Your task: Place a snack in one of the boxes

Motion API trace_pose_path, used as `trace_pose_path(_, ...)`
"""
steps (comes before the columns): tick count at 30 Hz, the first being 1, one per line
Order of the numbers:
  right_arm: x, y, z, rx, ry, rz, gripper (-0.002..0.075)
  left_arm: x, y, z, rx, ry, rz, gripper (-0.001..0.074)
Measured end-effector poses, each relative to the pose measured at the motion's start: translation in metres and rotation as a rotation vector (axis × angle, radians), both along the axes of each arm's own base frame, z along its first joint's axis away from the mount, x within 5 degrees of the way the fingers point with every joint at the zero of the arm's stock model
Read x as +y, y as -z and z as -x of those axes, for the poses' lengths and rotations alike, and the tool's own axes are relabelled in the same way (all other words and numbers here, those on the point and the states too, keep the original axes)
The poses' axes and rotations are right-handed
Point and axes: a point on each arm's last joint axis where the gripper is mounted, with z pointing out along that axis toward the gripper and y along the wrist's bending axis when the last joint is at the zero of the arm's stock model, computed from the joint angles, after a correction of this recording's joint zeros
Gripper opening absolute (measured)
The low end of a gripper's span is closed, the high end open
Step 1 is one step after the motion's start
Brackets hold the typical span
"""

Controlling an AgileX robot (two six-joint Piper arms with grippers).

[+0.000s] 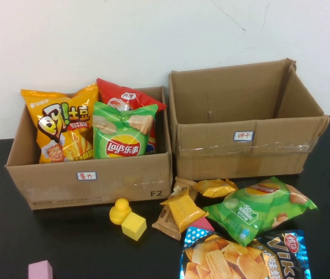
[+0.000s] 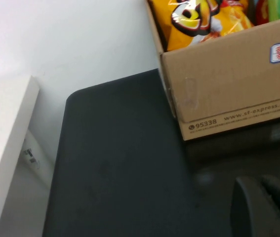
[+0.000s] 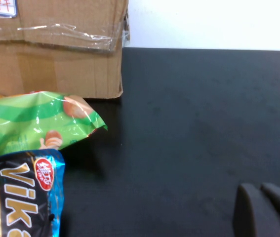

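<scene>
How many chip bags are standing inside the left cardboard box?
3: an orange bag on the left, a green Lay's bag in front on the right, and a red bag behind it. More could be hidden underneath.

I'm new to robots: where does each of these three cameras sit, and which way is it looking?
High view: raised on the robot's side, angled down at the left box, right box and loose snacks; no arm shows.
Left wrist view: on the left arm, facing the left box's corner; the shut left gripper shows.
Right wrist view: on the right arm, facing the right box's corner, green bag and blue bag; the shut right gripper shows.
Shared: high and right wrist views both show both bags.
</scene>
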Motion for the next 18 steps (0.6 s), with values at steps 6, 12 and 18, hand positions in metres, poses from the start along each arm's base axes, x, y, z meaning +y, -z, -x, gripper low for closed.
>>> trace_pose_path(6,0.0,0.0,0.0,0.0,0.0,-0.001,0.0001,-0.0029,-0.0007,-0.0002,-0.011,-0.027,0.153,-0.0002)
trace_pose_path(12,0.0,0.0,0.0,0.0,0.0,-0.001,0.0001,-0.0054,-0.0004,-0.0001,-0.007,-0.008,0.216,-0.0002)
trace_pose_path(18,0.0,0.0,0.0,0.0,0.0,-0.001,0.0001,-0.0079,0.0001,0.0004,0.006,0.067,0.176,-0.0002)
